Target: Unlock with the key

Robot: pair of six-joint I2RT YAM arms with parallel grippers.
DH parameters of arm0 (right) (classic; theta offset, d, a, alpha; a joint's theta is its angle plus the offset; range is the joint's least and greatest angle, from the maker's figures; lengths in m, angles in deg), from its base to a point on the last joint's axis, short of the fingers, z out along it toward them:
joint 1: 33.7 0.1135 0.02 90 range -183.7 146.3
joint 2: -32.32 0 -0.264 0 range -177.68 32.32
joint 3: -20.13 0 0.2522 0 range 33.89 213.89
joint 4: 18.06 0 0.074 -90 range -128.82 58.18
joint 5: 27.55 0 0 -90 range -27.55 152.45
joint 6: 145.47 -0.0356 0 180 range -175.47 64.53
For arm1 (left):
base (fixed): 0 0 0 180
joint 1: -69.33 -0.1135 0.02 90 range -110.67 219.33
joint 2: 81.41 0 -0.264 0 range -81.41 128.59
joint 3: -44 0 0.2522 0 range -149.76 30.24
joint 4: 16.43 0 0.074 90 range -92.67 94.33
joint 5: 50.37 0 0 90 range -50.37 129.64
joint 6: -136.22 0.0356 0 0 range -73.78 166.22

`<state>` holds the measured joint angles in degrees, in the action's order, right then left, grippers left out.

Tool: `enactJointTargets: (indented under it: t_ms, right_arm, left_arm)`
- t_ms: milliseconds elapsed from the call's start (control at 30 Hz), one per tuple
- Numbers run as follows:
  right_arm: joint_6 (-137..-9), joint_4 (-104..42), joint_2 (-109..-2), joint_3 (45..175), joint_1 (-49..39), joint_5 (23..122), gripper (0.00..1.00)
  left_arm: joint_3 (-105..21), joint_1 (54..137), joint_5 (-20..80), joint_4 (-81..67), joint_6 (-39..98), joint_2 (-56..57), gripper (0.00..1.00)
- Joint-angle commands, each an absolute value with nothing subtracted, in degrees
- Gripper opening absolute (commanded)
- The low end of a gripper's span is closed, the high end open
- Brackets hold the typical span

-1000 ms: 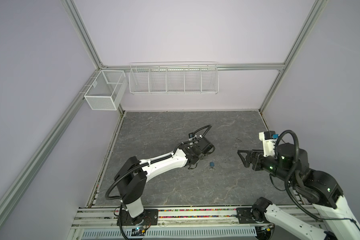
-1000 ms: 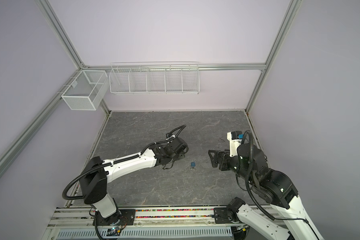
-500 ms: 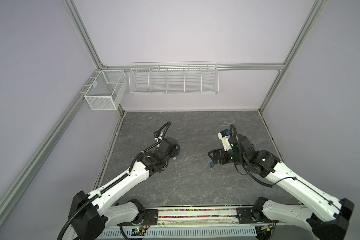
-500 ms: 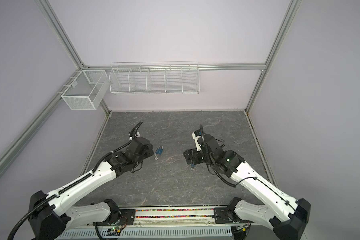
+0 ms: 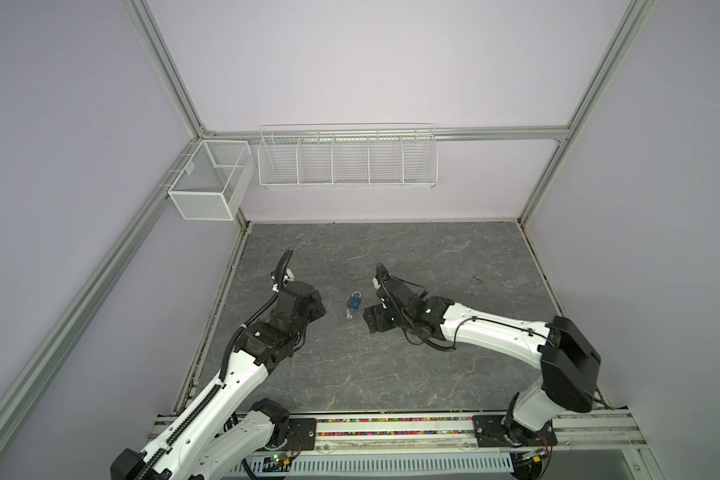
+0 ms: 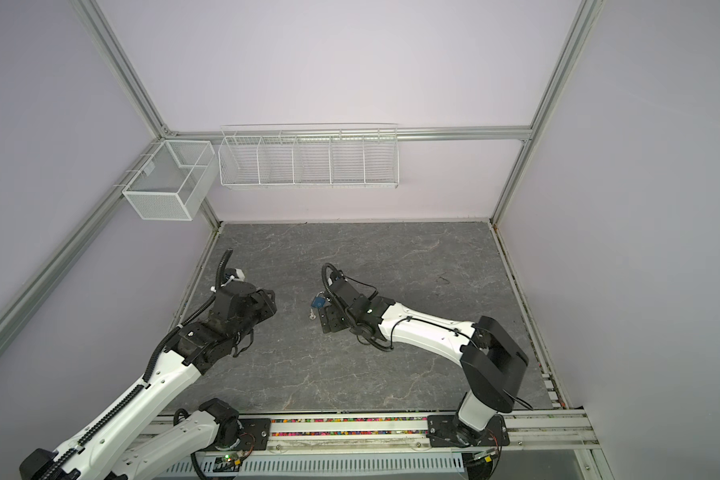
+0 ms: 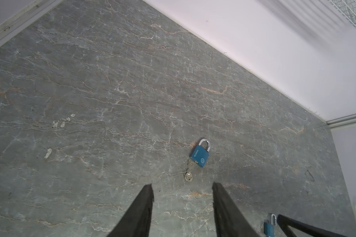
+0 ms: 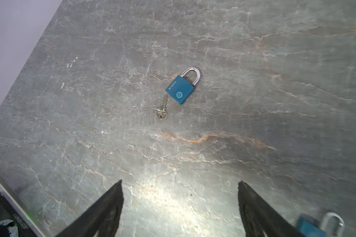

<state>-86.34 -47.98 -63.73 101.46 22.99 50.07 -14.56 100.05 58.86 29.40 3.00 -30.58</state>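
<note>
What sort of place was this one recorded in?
Probably a purpose-built robot test cell: an aluminium frame with lilac walls encloses a slate-patterned tabletop, the left arm and right arm are mounted on a rail at its front, and wire baskets hang on the back wall.

Key (image 8: 162, 108) beside padlock (image 8: 180, 90) on table (image 8: 265, 61)

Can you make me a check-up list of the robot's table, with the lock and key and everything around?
Surface: grey stone-look tabletop, one small dark scuff.
Job's things: blue padlock lying flat, shackle closed; key lying beside its bottom corner.
Clutter: a second blue padlock by the right tool.
Grippers: left tool and right tool open, holding nothing, short of the padlock.
Cables: black cables loop along both arms, clear of the padlock.
Surroundings: mesh box and wire rack on the walls, nothing seen inside.
</note>
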Motion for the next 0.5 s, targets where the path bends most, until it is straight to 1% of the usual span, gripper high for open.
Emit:
enactJointTargets:
  t_ms: [0, 100, 233, 300, 333, 467]
  right_arm:
    - [-89.1, -44.82, -69.34, 106.52, 23.95, 48.65, 0.88]
    - [-90.35, -46.48, -74.25, 110.21, 24.84, 45.19, 0.88]
    - [-92.41, -46.76, -78.79, 113.2, 25.82, 41.47, 0.88]
    - [-92.77, -47.22, -81.24, 115.39, 25.89, 42.27, 0.88]
    - [-92.82, -47.81, -82.48, 116.62, 26.06, 42.2, 0.88]
    - [-93.48, -48.86, -86.01, 119.38, 26.68, 40.51, 0.88]
  left_arm:
    - [-12.22, 98.15, 58.29, 29.98, 4.3, -33.33, 0.47]
    - [-11.51, 97.44, 58.89, 30.37, 4.59, -34.83, 0.47]
    - [-11.45, 97.02, 62.51, 33.07, 3.98, -36.96, 0.47]
    - [-10.07, 97.07, 62.8, 32.05, 3.8, -37.9, 0.47]
    - [-9.24, 97.02, 62.43, 31.15, 3.99, -40.18, 0.47]
    - [-8.48, 97.02, 63.98, 32.22, 3.41, -41.81, 0.47]
